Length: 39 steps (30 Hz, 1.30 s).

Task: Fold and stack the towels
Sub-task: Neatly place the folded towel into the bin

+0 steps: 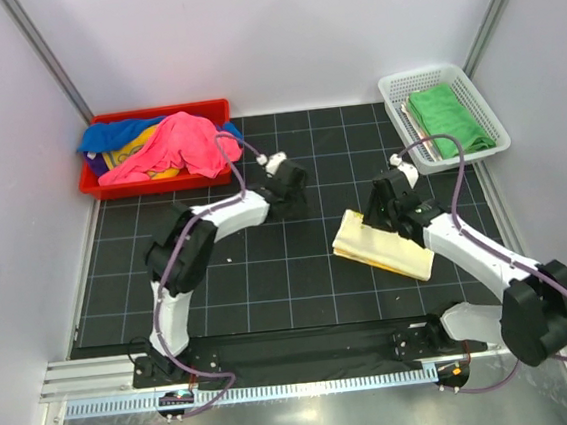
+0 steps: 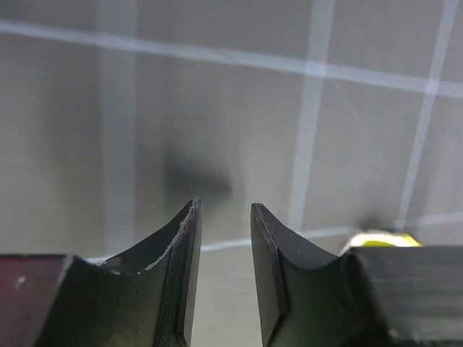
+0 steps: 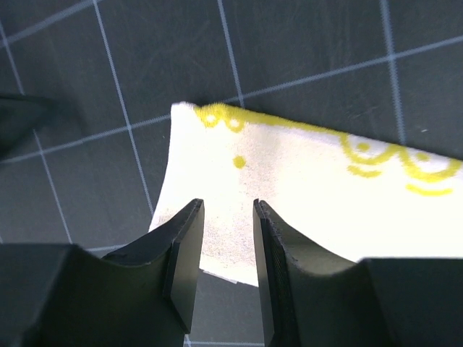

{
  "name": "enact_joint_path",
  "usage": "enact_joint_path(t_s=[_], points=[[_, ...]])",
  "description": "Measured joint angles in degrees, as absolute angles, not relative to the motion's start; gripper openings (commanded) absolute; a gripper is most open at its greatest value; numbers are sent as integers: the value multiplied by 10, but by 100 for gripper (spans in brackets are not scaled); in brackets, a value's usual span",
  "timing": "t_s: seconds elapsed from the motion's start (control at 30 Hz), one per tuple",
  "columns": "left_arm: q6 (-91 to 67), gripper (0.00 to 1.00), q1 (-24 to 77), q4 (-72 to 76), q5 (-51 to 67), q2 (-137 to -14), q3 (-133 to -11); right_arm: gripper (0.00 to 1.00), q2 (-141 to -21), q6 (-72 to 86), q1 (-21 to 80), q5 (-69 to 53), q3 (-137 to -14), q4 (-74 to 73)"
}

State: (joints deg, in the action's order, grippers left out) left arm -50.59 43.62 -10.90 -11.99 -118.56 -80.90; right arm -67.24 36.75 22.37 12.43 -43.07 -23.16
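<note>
A folded pale yellow towel lies on the black grid mat right of centre. In the right wrist view, its cream face with yellow stitching sits just below my right gripper, which hovers open over the towel's corner with nothing between the jaws. Seen from above, that right gripper is at the towel's far left end. My left gripper is apart from the towel, over bare mat at the centre. Its jaws stand open and empty. A folded green towel lies in the white basket.
A red tray at the back left holds a loose heap of pink, blue and yellow cloths. Grey walls close in the mat on both sides and the back. The arm bases sit on the rail at the near edge.
</note>
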Motion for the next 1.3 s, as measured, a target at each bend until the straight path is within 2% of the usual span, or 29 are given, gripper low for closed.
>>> enact_joint_path(t_s=[0.1, 0.23, 0.43, 0.73, 1.3], points=[[-496, 38, 394, -117, -124, -1142, -774, 41, -712, 380, 239, 124, -431, -221], [-481, 38, 389, -123, -124, -1086, -747, 41, -762, 394, 276, 137, -442, -221], [-465, 38, 402, -121, -117, -1043, -727, 53, -814, 407, 310, 168, -485, -225], [-458, 38, 388, -121, -105, -1035, -695, 61, -845, 418, 318, 197, -525, -257], [-447, 38, 362, -114, -87, -1002, -663, 60, -929, 435, 336, 213, -538, -257]])
